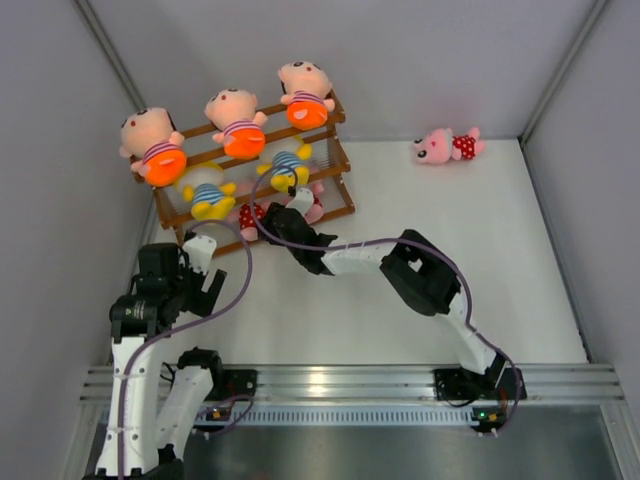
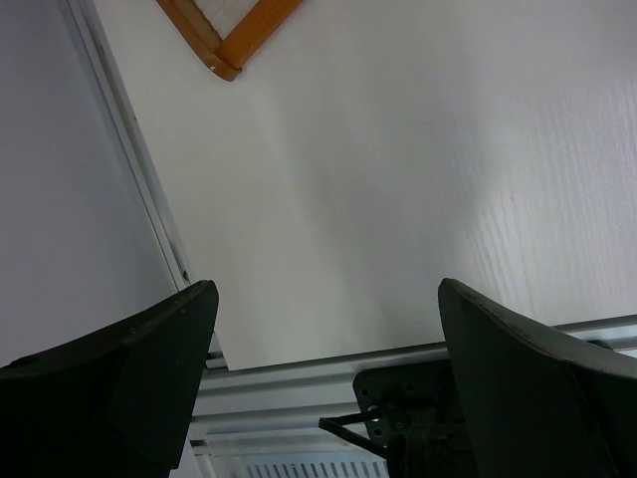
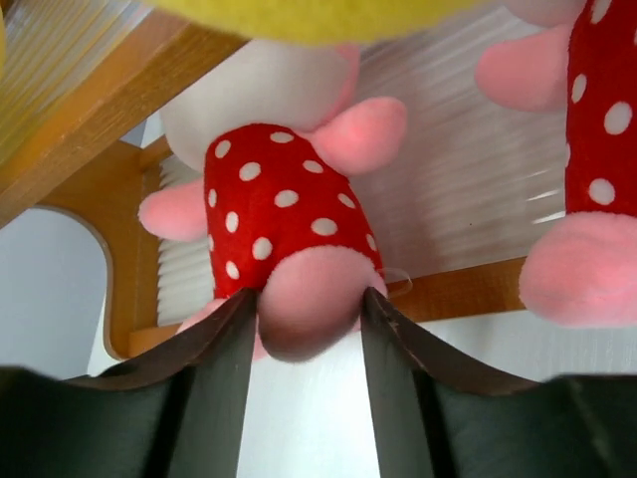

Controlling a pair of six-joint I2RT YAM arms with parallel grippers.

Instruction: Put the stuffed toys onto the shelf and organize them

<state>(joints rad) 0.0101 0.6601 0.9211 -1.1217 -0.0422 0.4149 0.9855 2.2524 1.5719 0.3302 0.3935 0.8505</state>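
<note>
The shelf [image 1: 338,211] stands at the far left. Three peach-faced dolls [image 1: 235,120] sit on its top tier and two yellow dolls [image 1: 288,168] on the middle tier. My right gripper [image 1: 290,215] is at the bottom tier. In the right wrist view it [image 3: 304,299] is opening around the pink foot of a polka-dot-dress doll [image 3: 279,199] that sits on the bottom tier. A second pink doll [image 3: 597,199] sits to its right. One more pink doll [image 1: 445,146] lies on the table at the far right. My left gripper [image 1: 200,290] is open and empty [image 2: 328,289] over the table, near the shelf.
Grey walls close the table on the left, the back and the right. An aluminium rail [image 1: 350,382] runs along the near edge. The shelf's front corner [image 2: 224,45] shows at the top of the left wrist view. The right arm's elbow [image 1: 420,270] hangs over mid-table.
</note>
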